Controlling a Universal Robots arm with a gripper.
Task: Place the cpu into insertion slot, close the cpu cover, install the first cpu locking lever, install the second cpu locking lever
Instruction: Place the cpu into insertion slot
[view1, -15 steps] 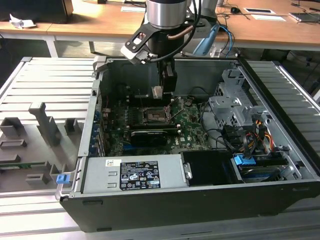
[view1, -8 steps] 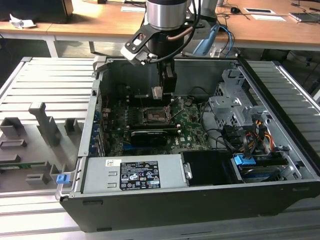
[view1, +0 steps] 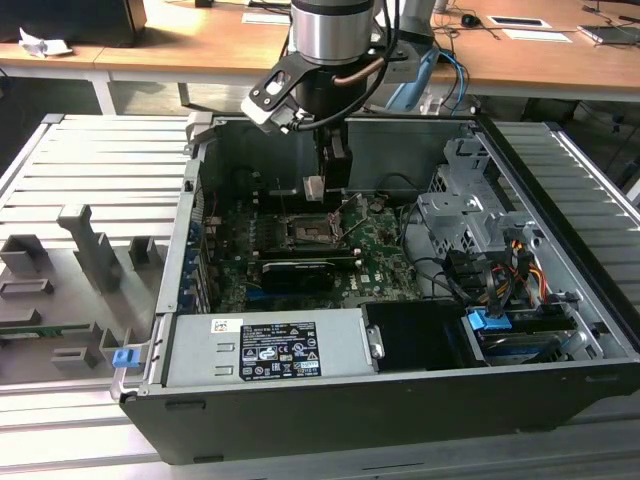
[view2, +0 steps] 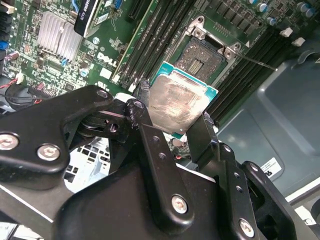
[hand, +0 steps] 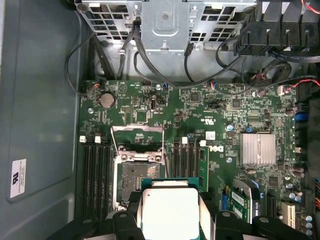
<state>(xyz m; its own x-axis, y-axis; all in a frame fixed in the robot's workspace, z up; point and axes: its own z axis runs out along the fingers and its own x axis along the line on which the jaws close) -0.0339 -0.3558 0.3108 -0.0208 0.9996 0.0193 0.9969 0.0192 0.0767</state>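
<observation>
cpu (view2: 177, 107) (silvery) near open insertion slot (view2: 202, 59)

We see soft, even room light; the case (view1: 400, 150) interior lies in shade, and glare whitens the cpu (hand: 170, 212) in the first wrist view.

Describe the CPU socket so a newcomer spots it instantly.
Inside the open computer case, look at the green motherboard. The insertion slot sits between two banks of long black memory slots; it alone is square, with a dark centre and silvery metal frame.
</observation>
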